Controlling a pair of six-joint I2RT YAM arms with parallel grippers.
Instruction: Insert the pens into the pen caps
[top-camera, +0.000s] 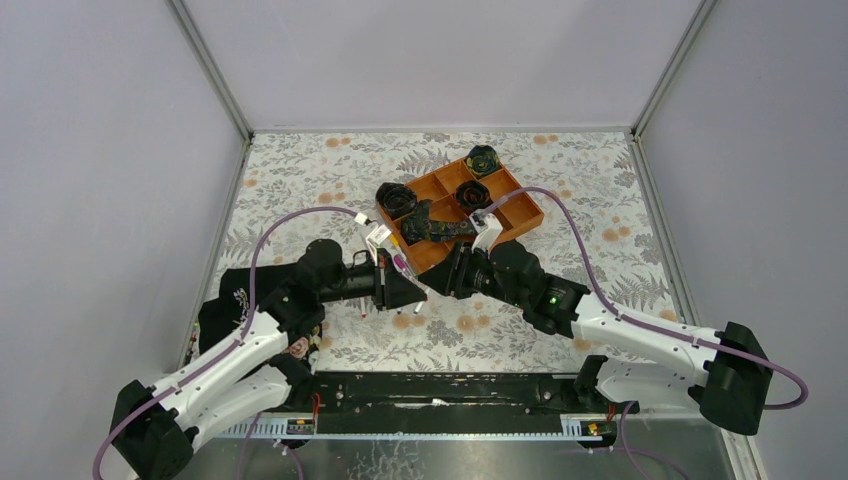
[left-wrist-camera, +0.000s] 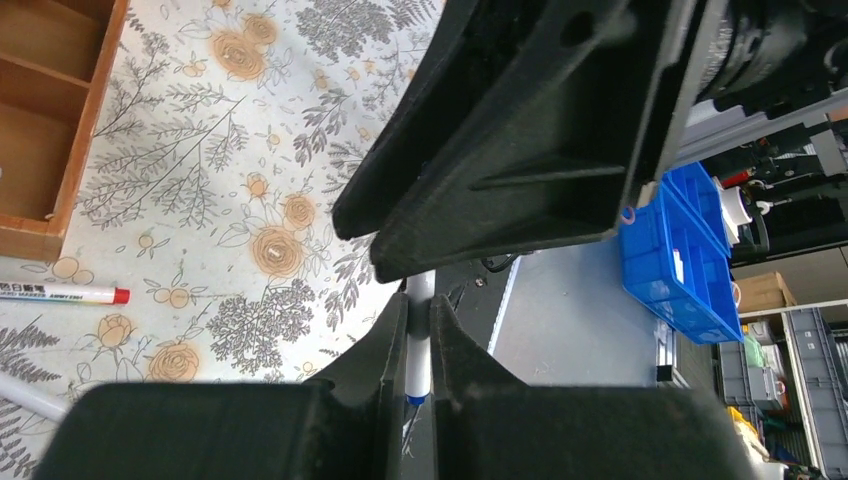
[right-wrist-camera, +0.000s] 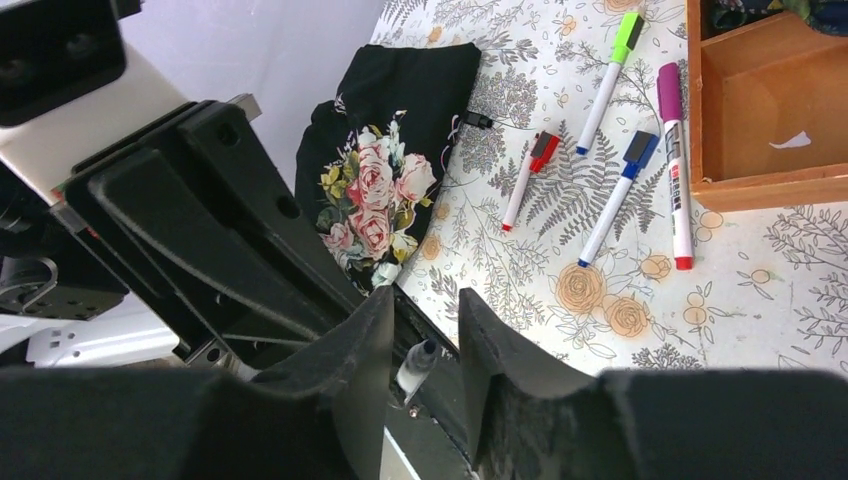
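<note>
My left pincer (left-wrist-camera: 418, 310) clamps a thin white-barrelled pen (left-wrist-camera: 418, 360). My right pincer (right-wrist-camera: 425, 310), jaws part-open, flanks its uncapped tip. Four pens (right-wrist-camera: 668, 150) on the floral tablecloth (right-wrist-camera: 800, 300) look capped already.

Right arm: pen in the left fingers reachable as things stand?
Likely yes. The right fingers stand open either side of the tip of the pen with nothing between, while the left fingers clamp its barrel.

Right gripper (right-wrist-camera: 425, 300) fingers (right-wrist-camera: 350, 380): black plastic, matt, grainy (same look on the opposing arm's housing). Pen (left-wrist-camera: 419, 340): white plastic barrel, smooth, slight gloss. Tray (right-wrist-camera: 770, 185): orange-brown wood, smooth, satin. Table cover (left-wrist-camera: 200, 180): floral print, matt. Black cloth (right-wrist-camera: 400, 90): soft fabric, rose print, dull.
</note>
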